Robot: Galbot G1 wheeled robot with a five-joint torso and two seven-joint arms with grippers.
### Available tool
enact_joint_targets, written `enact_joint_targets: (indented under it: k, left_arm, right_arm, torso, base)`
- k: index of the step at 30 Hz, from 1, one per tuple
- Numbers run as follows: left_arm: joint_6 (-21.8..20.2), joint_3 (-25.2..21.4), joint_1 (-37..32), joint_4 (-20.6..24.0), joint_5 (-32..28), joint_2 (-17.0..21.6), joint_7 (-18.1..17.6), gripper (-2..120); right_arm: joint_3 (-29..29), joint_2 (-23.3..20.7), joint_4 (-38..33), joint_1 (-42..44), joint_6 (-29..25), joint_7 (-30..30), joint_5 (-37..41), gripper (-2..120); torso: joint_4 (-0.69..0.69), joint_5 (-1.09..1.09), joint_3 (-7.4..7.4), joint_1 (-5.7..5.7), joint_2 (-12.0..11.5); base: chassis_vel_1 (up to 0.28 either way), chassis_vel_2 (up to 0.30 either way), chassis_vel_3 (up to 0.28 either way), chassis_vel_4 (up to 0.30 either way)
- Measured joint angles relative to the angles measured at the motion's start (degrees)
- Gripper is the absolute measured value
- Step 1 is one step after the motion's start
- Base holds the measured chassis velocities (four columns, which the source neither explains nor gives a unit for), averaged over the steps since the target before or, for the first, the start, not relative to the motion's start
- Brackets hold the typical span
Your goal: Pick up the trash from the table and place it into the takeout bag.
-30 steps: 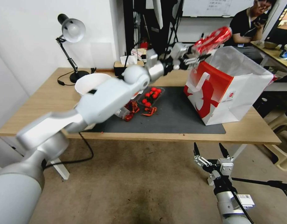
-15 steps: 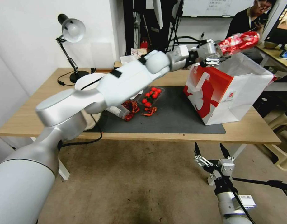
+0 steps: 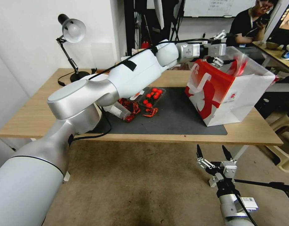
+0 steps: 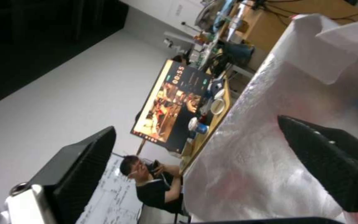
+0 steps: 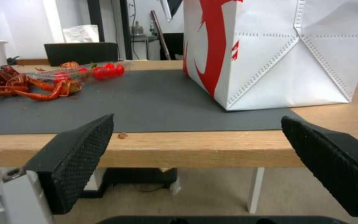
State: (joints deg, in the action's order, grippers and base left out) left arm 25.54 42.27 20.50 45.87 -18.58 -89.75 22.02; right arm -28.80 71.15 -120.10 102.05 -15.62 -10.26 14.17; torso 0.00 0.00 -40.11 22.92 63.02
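While over the takeout bag (image 3: 235, 94) at 1 o'clock, left gripper (image 3: 224, 47) released, empty | right gripper (image 3: 213, 153) released, 5 o'clock, in front of table (image 3: 41, 106)

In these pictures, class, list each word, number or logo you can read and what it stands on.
"00:55": on the monitor behind the takeout bag, in the left wrist view.
Small red logo on the takeout bag's white side: too small to read.
Whiteboard writing: too blurred.
Label on the right arm: unreadable.

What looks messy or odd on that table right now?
Red crayfish scraps lie loose on the dark mat beside a tray of cherry tomatoes. The takeout bag stands tilted, with the left gripper open above its mouth.
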Motion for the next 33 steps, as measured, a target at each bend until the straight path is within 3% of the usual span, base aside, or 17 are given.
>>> enact_joint_targets:
  k: [4,7,8,10,11,14,15,18,19,22,23,25,27,29,33]
  left_arm:
    - [-1.3,-0.1,-0.3,0.9,-0.6,1.1,-1.4,100]
    - [-5.9,-0.2,-1.4,3.3,-4.5,4.5,-6.7,100]
    - [-5.9,-0.2,-1.4,3.3,-4.5,4.5,-6.7,100]
    - [-11.9,-0.2,-3.0,7.2,-9.5,7.5,-12.0,100]
    - [-11.9,-0.2,-3.0,7.2,-9.5,7.5,-12.0,100]
    - [-21.4,-0.9,-6.2,14.1,-15.6,11.6,-21.4,100]
    - [-21.4,-0.9,-6.2,14.1,-15.6,11.6,-21.4,100]
    - [-27.3,-2.6,-10.4,21.0,-18.9,14.6,-30.5,100]
    - [-27.3,-2.6,-10.4,21.0,-18.9,14.6,-30.5,100]
    - [-31.9,-5.0,-15.0,28.5,-24.1,16.9,-41.5,100]
    - [-31.9,-5.0,-15.0,28.5,-24.1,16.9,-41.5,100]
    - [-33.0,-6.2,-17.6,34.0,-27.2,18.7,-44.9,100]
    - [-33.2,-6.4,-18.1,35.0,-27.6,19.0,-45.4,100]
    - [-36.2,-8.3,-21.5,41.2,-29.1,20.9,-50.8,100]
    - [-38.7,-10.7,-25.4,45.8,-27.6,23.3,-55.9,100]
  right_arm:
    - [0.2,0.0,0.0,-0.1,0.0,0.0,-0.1,100]
    - [0.7,0.2,-0.1,-0.3,0.2,0.0,-0.3,100]
    - [0.7,0.2,-0.1,-0.3,0.2,0.0,-0.3,100]
    - [0.8,0.2,-0.1,-0.4,0.4,0.0,-0.4,100]
    - [0.8,0.2,-0.1,-0.4,0.4,0.0,-0.4,100]
    - [0.5,0.1,-0.3,-0.2,0.5,0.0,-0.4,100]
    - [0.5,0.1,-0.3,-0.2,0.5,0.0,-0.4,100]
    - [0.3,0.1,-0.3,0.1,0.5,-0.1,-0.4,100]
    - [0.3,0.1,-0.3,0.1,0.5,-0.1,-0.4,100]
    - [0.4,0.1,-0.3,0.2,0.4,-0.1,-0.5,100]
    - [0.4,0.1,-0.3,0.2,0.4,-0.1,-0.5,100]
    - [0.5,0.1,-0.3,0.3,0.4,-0.1,-0.7,100]
    - [0.5,0.1,-0.3,0.3,0.4,-0.1,-0.7,100]
    - [0.5,0.2,-0.3,0.6,0.2,-0.1,-0.9,100]
    - [0.6,0.2,-0.3,0.9,0.1,-0.1,-1.0,100]
  torso:
    - [0.00,0.00,0.00,0.00,0.0]
    - [0.00,-0.01,0.00,0.00,0.0]
    - [0.00,-0.01,0.00,0.00,0.0]
    - [0.00,-0.01,0.00,0.00,0.0]
    - [0.00,-0.01,0.00,0.00,0.0]
    - [0.02,-0.02,0.00,0.00,0.0]
    - [0.02,-0.02,0.00,0.00,0.0]
    - [-0.01,-0.01,0.00,0.00,0.0]
    - [-0.01,-0.01,0.00,0.00,0.0]
    - [-0.01,0.00,0.01,-0.01,0.0]
    - [-0.01,0.00,0.01,-0.01,0.0]
    - [0.00,-0.01,0.00,0.00,0.0]
    - [0.00,-0.01,0.00,0.00,0.0]
    - [-0.01,0.00,0.01,0.00,0.0]
    - [0.00,-0.01,0.01,0.00,0.0]
  base:
    - [0.000,0.000,0.000,0.000]
    - [0.000,0.000,0.000,0.000]
    - [0.000,0.000,0.000,0.000]
    - [0.000,0.000,0.000,0.000]
    - [0.000,0.000,0.000,0.000]
    - [0.000,0.000,0.000,0.000]
    - [0.000,0.000,0.000,0.000]
    - [0.000,0.000,0.000,0.000]
    - [0.000,0.000,0.000,0.000]
    - [0.000,0.000,0.000,0.000]
    - [0.000,0.000,0.000,0.000]
    - [0.000,0.000,0.000,0.000]
    - [0.000,0.000,0.000,0.000]
    - [0.000,0.000,0.000,0.000]
    - [0.000,0.000,0.000,0.000]
